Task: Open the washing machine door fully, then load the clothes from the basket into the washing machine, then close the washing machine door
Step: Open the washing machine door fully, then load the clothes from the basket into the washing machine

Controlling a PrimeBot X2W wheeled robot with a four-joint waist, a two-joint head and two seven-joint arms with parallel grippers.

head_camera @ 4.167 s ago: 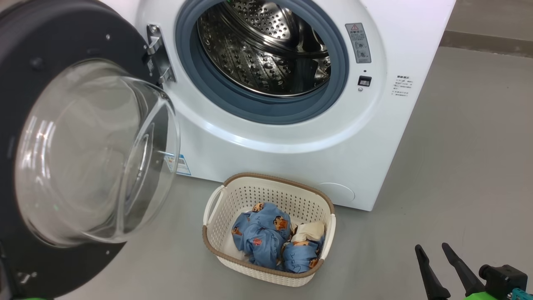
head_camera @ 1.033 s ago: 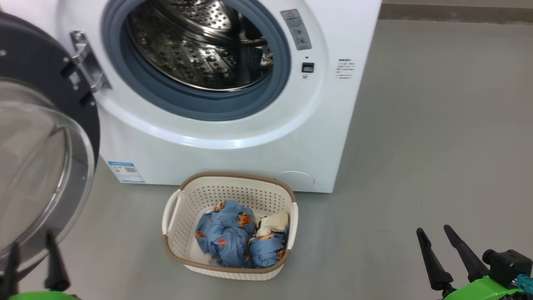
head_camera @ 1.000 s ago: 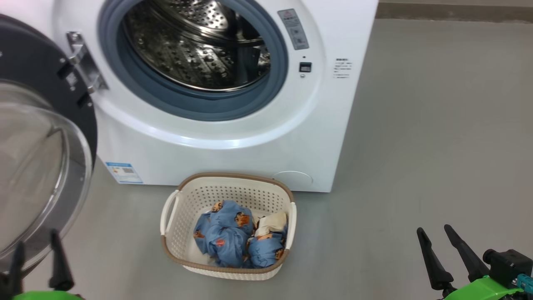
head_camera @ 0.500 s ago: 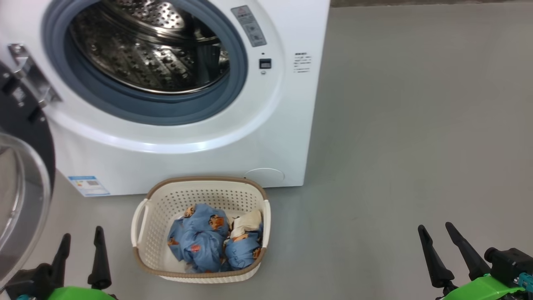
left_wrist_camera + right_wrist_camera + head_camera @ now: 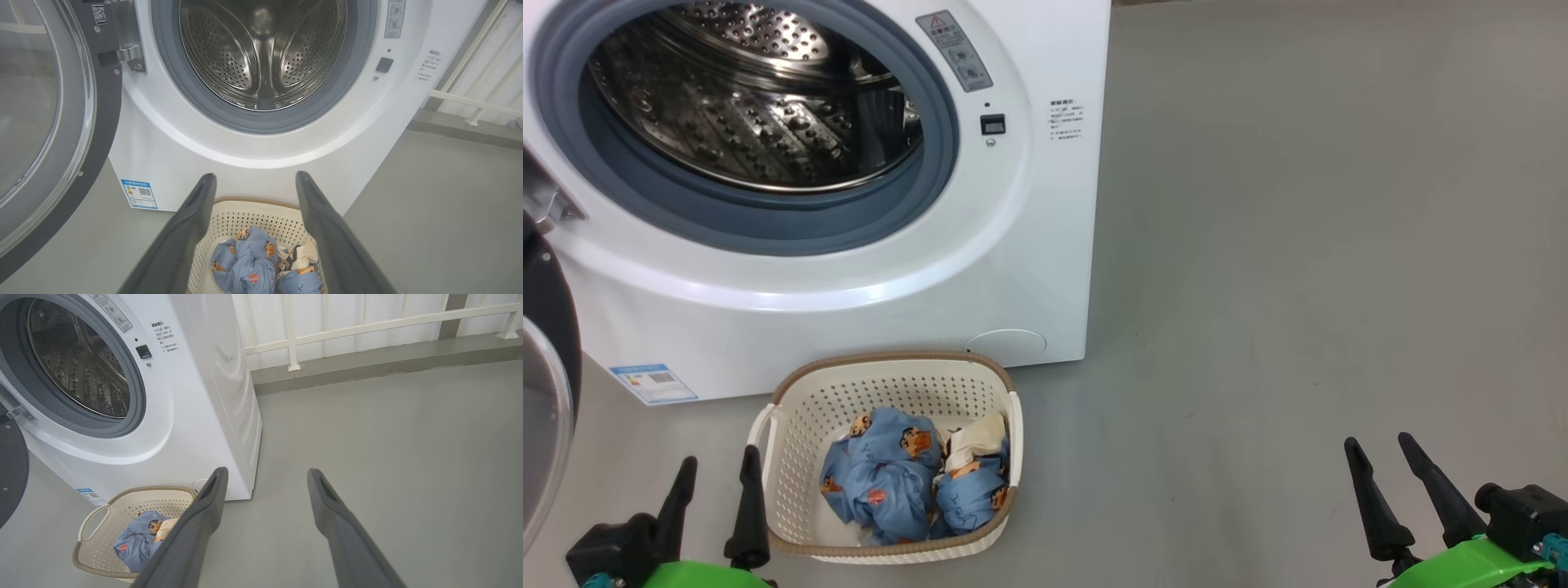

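The white washing machine (image 5: 849, 286) stands at the upper left with its steel drum (image 5: 743, 98) exposed. The washing machine door (image 5: 543, 384) is swung out wide at the left edge; its black rim (image 5: 102, 122) and glass show in the left wrist view. The cream basket (image 5: 890, 357) sits on the floor before the machine, with the light blue clothes (image 5: 890, 482) bunched inside. My left gripper (image 5: 720, 457) is open, just left of the basket, and points over the clothes (image 5: 253, 265). My right gripper (image 5: 1378, 441) is open and empty, far right of the basket.
Bare grey floor (image 5: 1298, 286) stretches to the right of the machine. A white railing (image 5: 327, 330) on a low kerb runs behind it. A small blue label (image 5: 654, 382) is on the machine's lower front.
The head camera has swung right, so the machine, door and basket sit further left in the picture. My left gripper has come into view beside the basket. It has opened, and my right gripper stays open.
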